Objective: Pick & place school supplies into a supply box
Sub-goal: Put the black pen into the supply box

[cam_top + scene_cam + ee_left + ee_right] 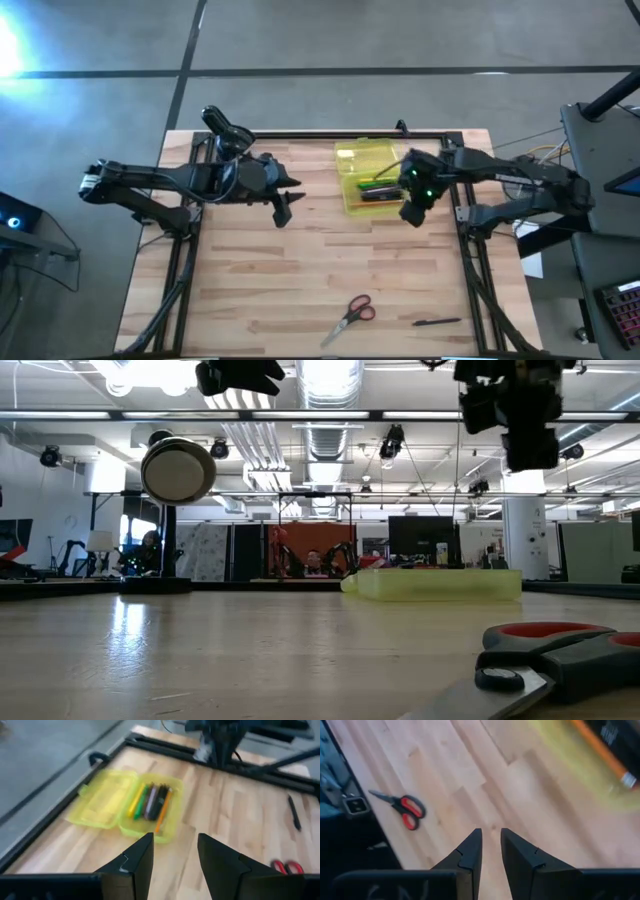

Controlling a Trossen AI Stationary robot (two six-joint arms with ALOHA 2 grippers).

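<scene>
Even indoor light; strong glare flares at the overhead frame's upper left. Ceiling lights [160, 372] blow out white in the level frame, where the near scissors [560, 660] sit unfocused. Wrist frames show motion blur.

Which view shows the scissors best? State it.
The right wrist view: the scissors lie whole and unobstructed there. The high view shows them small, the low view only part of them, and the left wrist view only a red edge.

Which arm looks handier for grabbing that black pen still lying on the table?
Probably the right gripper: the black pen lies on its side of the table, while the left gripper is farther off.
</scene>
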